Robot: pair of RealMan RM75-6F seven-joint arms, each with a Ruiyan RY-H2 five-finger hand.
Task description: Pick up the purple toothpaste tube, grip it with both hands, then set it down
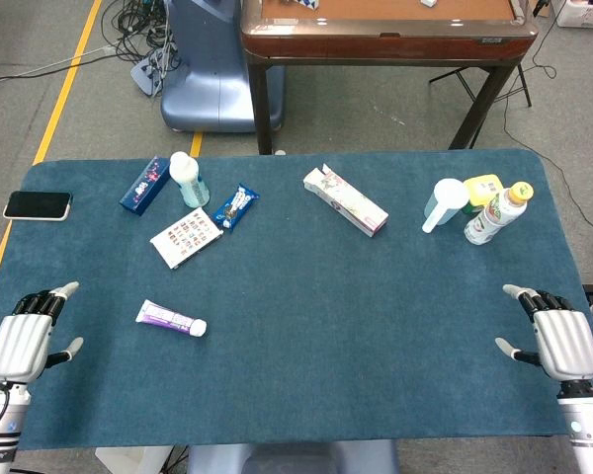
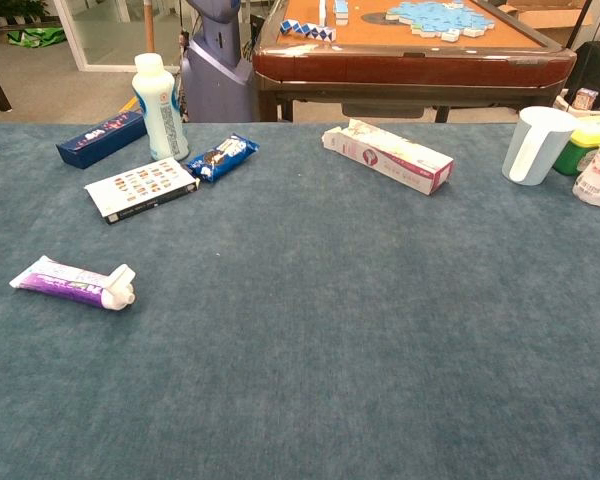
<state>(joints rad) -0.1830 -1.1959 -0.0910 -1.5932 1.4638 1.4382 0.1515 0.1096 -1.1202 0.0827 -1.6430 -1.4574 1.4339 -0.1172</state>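
Purple toothpaste tube [image 1: 171, 318] lies flat on the blue cloth of the table [image 1: 306, 326], left of centre, white cap toward the middle and crimped tail toward the left edge. Nothing touches it; the nearest neighbour, a printed card box [image 1: 186, 237], sits apart, farther from the robot.

Step in hand, by my reading: the first reach, not yet begun. Left hand [image 1: 25, 336] is the near one, so it likely makes the pick. Best approach looks to be from above, fingers straddling the tube's short width near mid-body, clear of the cap so the right hand [image 1: 555, 338] has an end free to take for the 2-handed grip. The tube is low and flat, so fingertips probably need to brush the cloth to get under its edges.

Both hands hover above the near corners of the table, backs up, fingers spread, holding nothing. Chest view shows neither hand.
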